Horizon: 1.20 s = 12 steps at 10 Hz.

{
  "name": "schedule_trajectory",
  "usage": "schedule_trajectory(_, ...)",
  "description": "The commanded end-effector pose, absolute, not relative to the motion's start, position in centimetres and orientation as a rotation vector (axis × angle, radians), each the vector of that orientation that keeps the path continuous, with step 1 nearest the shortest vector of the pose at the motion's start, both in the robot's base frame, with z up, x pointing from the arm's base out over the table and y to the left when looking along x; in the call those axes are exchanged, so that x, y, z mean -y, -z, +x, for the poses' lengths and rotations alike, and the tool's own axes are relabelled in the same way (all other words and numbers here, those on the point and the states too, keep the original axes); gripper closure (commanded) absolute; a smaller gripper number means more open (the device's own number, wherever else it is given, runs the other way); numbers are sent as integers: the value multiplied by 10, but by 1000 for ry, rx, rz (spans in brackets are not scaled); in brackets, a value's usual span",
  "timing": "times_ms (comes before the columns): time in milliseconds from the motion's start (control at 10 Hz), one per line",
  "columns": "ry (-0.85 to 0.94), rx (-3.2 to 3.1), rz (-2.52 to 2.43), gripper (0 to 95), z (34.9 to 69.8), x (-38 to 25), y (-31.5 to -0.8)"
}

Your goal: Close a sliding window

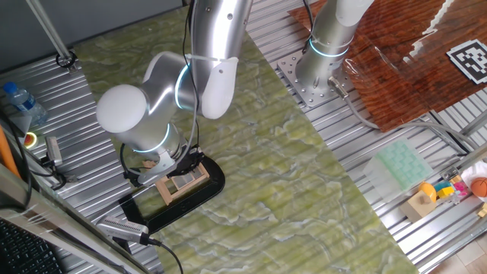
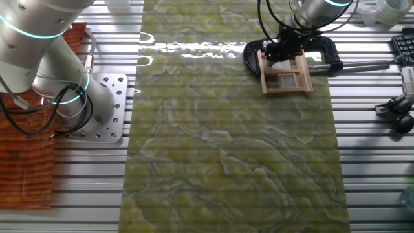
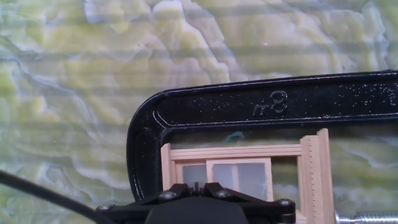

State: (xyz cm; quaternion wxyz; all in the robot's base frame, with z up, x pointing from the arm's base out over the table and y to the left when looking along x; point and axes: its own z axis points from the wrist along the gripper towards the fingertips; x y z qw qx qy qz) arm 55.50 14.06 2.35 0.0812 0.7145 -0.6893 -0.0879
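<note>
Small light-wood sliding window [image 2: 286, 73] w/ grey panes sits in a black C-shaped clamp [image 3: 249, 106] on green marbled mat [image 2: 226, 142], far edge. Gripper [image 2: 283, 50] right above it; opening hidden, can't tell. Risk: fingers skid off sash, jam frame.

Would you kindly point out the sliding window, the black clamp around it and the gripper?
sliding window [image 2: 285, 80]: the other fixed view, on its grey pane.
black clamp [image 3: 261, 102]: hand view, on the long top bar.
gripper [image 2: 283, 49]: the other fixed view, at the fingers over the window's far edge.
</note>
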Motion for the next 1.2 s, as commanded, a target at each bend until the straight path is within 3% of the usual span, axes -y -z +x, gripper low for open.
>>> schedule_trajectory(100,266,2065,2136,950,555,-140,-23)
schedule_trajectory(1200,256,2101,2136,950,570,-143,-18)
